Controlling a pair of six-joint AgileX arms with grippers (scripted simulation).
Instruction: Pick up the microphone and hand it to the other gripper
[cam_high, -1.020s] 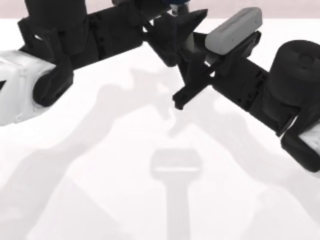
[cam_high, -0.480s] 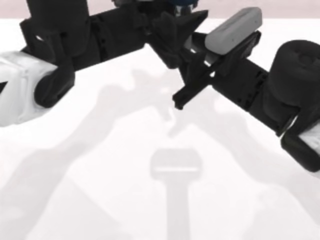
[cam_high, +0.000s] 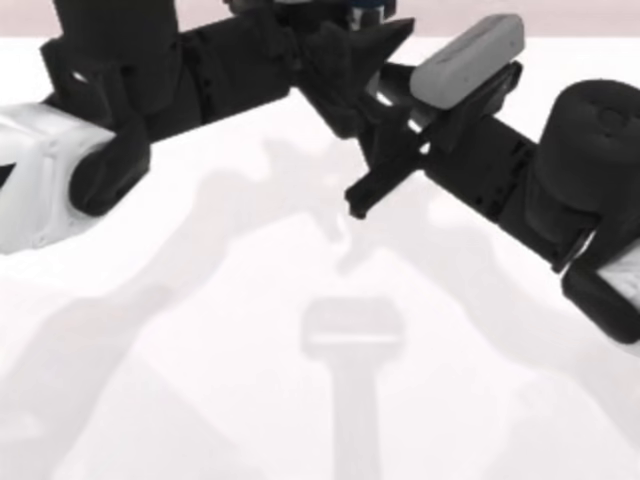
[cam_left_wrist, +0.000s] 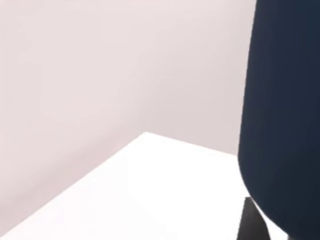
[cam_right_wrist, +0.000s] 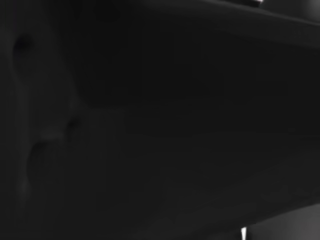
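Microphone (cam_high: 368, 10) edged farther up; both arms meet there.

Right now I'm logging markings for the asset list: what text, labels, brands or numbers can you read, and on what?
None can be read. The microphone shows a plain navy head, the left gripper and right gripper are bare black, and the table is blank. The right wrist view is dark.
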